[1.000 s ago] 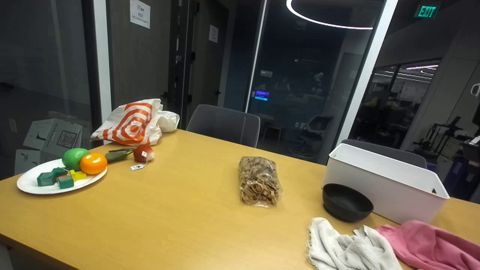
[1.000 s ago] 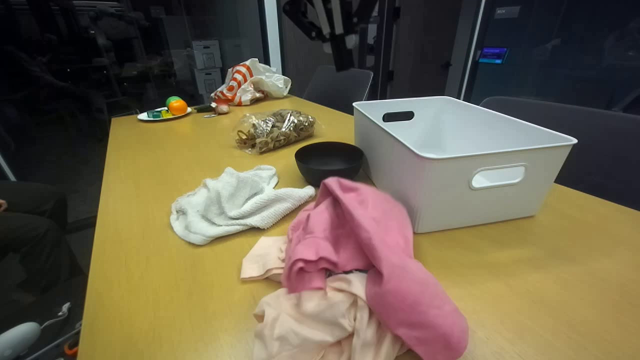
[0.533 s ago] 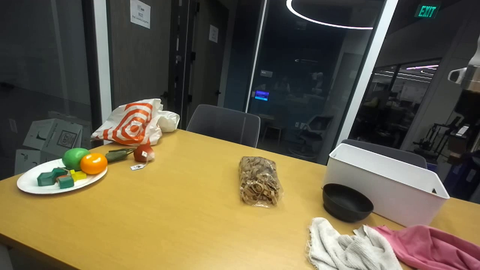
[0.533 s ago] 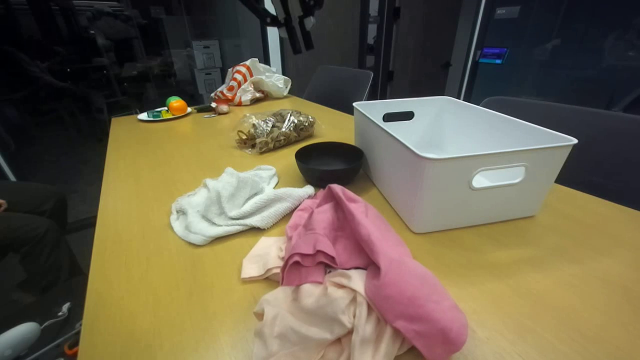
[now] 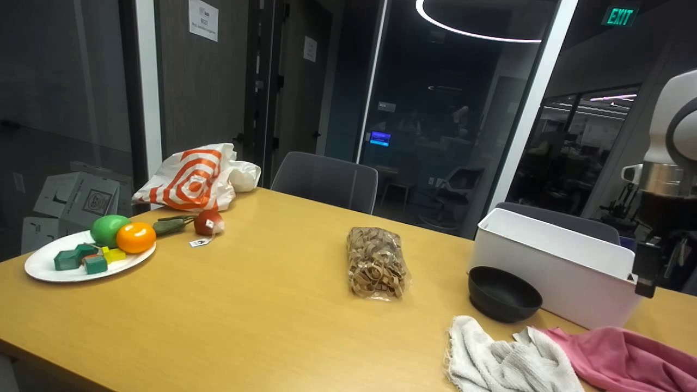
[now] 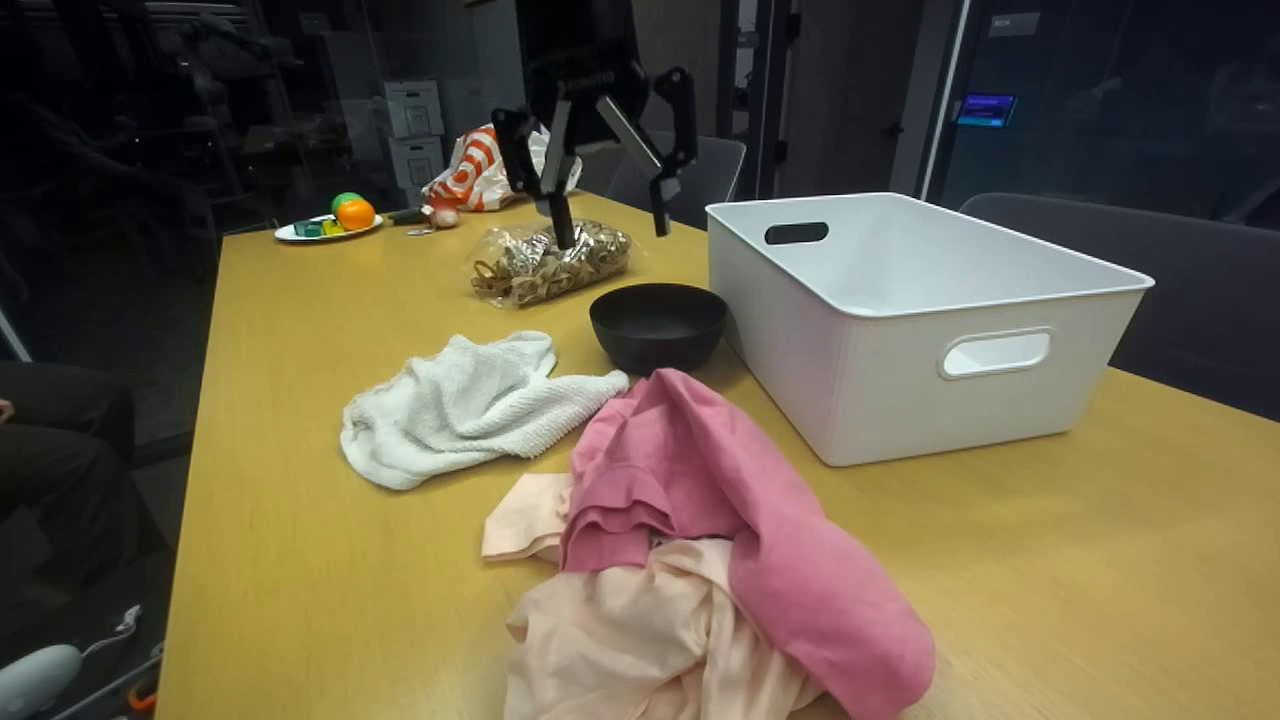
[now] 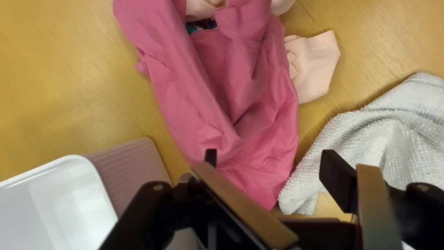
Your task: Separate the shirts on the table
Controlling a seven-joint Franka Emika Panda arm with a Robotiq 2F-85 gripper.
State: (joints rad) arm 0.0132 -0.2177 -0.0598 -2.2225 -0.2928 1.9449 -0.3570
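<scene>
A rumpled pink shirt drapes over a creased peach shirt on the wood-grained desk; the empty hand hangs wide-spread.

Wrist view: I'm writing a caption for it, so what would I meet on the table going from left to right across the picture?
White box → pink shirt → white cloth. The cream shirt is left out, as it lies partly under the pink shirt.
</scene>
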